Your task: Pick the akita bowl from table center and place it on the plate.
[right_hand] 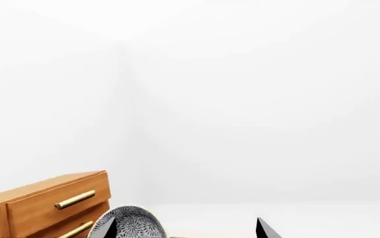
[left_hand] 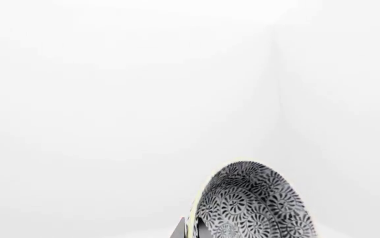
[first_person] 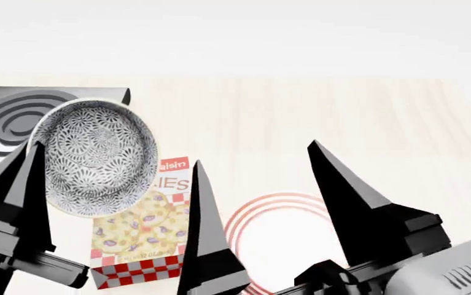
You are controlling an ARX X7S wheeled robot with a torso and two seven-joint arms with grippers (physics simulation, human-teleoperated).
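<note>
Black fingers of the right gripper (first_person: 260,196) stand apart over the plate (first_person: 278,236) on the tabletop (first_person: 342,117). Left gripper (first_person: 43,178) is clamped on the akita bowl (first_person: 96,157), lifted and tilted above a cookie box (first_person: 141,236), beside the plate. A wooden drawer cabinet (right_hand: 47,203) shows behind.

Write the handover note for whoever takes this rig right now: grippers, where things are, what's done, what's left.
Left gripper: shut on the akita bowl, gripping its rim; the bowl is lifted and tilted, above the cookie box.
Right gripper: open, empty, hovering over the plate.
Plate: on the wooden table, to the right of the cookie box, nothing on it.
Done: bowl picked up.
Left: carry the bowl right over the plate, lower it, level it and release. The right arm probably needs to move clear first.
</note>
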